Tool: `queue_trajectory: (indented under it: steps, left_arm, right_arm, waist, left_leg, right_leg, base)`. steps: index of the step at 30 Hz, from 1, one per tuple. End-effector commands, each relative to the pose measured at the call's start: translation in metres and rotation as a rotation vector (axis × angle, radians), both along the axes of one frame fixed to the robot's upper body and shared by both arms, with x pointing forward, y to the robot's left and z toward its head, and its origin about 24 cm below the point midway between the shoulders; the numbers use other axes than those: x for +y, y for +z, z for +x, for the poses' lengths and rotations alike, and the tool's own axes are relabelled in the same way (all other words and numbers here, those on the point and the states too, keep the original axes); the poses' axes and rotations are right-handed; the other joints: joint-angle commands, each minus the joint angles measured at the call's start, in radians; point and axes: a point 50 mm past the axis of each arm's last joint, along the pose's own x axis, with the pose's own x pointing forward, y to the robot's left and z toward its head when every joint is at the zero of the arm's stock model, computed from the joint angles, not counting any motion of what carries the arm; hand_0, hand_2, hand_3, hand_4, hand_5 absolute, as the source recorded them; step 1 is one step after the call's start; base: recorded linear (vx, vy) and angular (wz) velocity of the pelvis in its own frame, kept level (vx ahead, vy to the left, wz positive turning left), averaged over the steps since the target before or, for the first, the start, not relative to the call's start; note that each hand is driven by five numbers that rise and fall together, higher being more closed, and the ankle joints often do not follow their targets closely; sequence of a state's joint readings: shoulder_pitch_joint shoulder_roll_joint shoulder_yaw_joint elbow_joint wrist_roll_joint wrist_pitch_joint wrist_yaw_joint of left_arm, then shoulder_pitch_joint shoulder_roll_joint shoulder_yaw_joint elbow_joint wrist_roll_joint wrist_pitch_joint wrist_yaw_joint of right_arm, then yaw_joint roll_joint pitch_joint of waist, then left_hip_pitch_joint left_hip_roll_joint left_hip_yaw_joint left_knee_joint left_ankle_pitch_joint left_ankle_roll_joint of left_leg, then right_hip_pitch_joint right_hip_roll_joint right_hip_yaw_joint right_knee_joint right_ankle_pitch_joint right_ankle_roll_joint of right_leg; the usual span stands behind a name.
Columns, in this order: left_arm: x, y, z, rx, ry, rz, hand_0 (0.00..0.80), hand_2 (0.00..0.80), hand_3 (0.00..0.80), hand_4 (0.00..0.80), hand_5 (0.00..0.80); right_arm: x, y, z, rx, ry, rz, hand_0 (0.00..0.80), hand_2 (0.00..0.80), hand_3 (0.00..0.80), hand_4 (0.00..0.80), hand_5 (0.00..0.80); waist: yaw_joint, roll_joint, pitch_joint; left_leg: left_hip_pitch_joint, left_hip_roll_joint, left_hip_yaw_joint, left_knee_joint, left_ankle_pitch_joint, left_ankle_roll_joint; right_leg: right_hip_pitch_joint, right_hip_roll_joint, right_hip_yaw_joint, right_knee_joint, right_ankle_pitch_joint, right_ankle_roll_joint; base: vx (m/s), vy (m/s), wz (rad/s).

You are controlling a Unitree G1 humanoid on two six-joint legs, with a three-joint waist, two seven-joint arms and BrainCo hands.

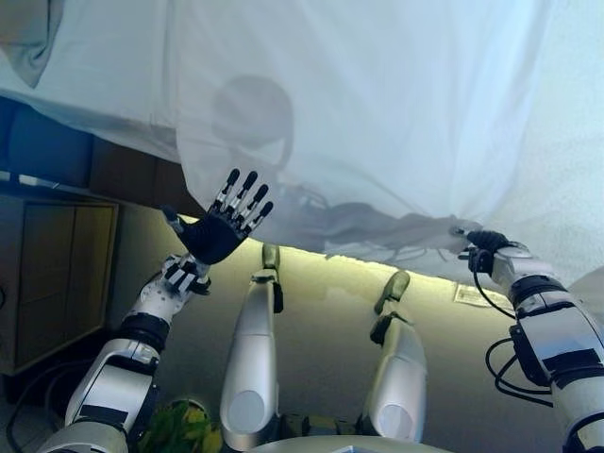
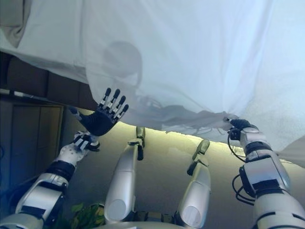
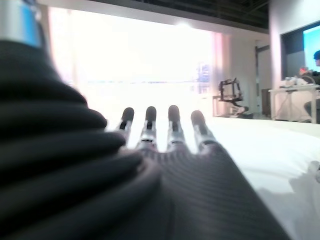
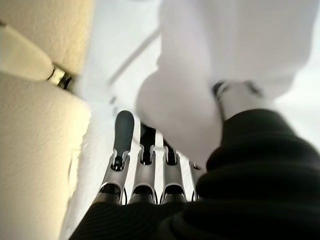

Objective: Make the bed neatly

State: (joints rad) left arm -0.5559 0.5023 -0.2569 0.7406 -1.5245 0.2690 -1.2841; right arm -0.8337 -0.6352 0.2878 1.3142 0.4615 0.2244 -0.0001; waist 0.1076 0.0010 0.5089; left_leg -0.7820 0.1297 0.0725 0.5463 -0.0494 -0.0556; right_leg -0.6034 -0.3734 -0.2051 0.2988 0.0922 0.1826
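Note:
A white sheet (image 1: 377,113) covers the bed and hangs over its near edge. My right hand (image 1: 491,247) is at the sheet's hanging edge on the right. In the right wrist view a bunch of the sheet (image 4: 175,100) lies pinched between the thumb (image 4: 235,97) and the fingers (image 4: 123,135). My left hand (image 1: 219,231) is open with straight, spread fingers. It is raised in front of the bed's side, at the sheet's edge, and holds nothing. In the left wrist view its fingers (image 3: 172,125) point out over the white bed top.
The cream floor (image 1: 330,283) shows below the sheet, with a label (image 1: 469,294) on it. A wooden cabinet (image 1: 47,283) stands at the left. A grey cloth (image 1: 33,38) lies at the top left. A person (image 3: 312,75) sits at a far table.

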Motion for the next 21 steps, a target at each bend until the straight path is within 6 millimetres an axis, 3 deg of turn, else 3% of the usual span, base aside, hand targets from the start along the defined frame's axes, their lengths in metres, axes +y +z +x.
queue_trajectory:
  steps: [1, 7, 13, 21]
  left_arm:
    - [0.002, 0.013, 0.007, -0.046, 0.017, -0.071, 0.000, 0.000, 0.000, 0.000, 0.000]
    - [0.005, 0.033, 0.016, -0.112, 0.012, -0.076, 0.000, 0.000, 0.000, 0.000, 0.000]
    - [0.008, 0.065, 0.034, -0.106, 0.135, -0.118, 0.000, 0.000, 0.000, 0.000, 0.000]
    - [0.032, 0.062, 0.046, 0.081, 0.311, -0.101, 0.000, 0.000, 0.000, 0.000, 0.000]
  right_arm:
    - [-0.030, 0.009, -0.015, 0.052, -0.081, -0.094, 0.000, 0.000, 0.000, 0.000, 0.000]
    - [-0.034, 0.008, -0.018, 0.090, -0.064, -0.078, 0.000, 0.000, 0.000, 0.000, 0.000]
    - [-0.040, 0.012, -0.021, 0.095, -0.073, -0.091, 0.000, 0.000, 0.000, 0.000, 0.000]
    - [-0.038, 0.012, -0.020, 0.064, -0.069, -0.076, 0.000, 0.000, 0.000, 0.000, 0.000]
  waist:
    - [-0.012, 0.031, 0.011]
    - [-0.031, 0.019, 0.011]
    - [-0.051, 0.004, 0.011]
    - [-0.064, -0.037, 0.011]
  left_leg:
    - [0.057, 0.034, -0.033, -0.093, -0.008, -0.011]
    - [0.029, 0.043, -0.027, -0.069, -0.015, -0.011]
    - [-0.028, 0.047, -0.032, -0.039, -0.023, -0.013]
    - [-0.128, 0.051, -0.066, 0.020, -0.043, -0.013]
  right_leg:
    - [-0.107, 0.014, 0.054, 0.157, -0.005, -0.010]
    - [-0.136, 0.023, 0.063, 0.167, -0.003, -0.012]
    - [-0.198, 0.035, 0.082, 0.197, -0.006, -0.015]
    - [-0.281, 0.055, 0.092, 0.204, 0.008, -0.010]
  base:
    - [-0.001, 0.018, -0.11]
    - [0.006, 0.035, -0.09]
    - [0.002, 0.060, -0.11]
    - [-0.004, -0.003, -0.04]
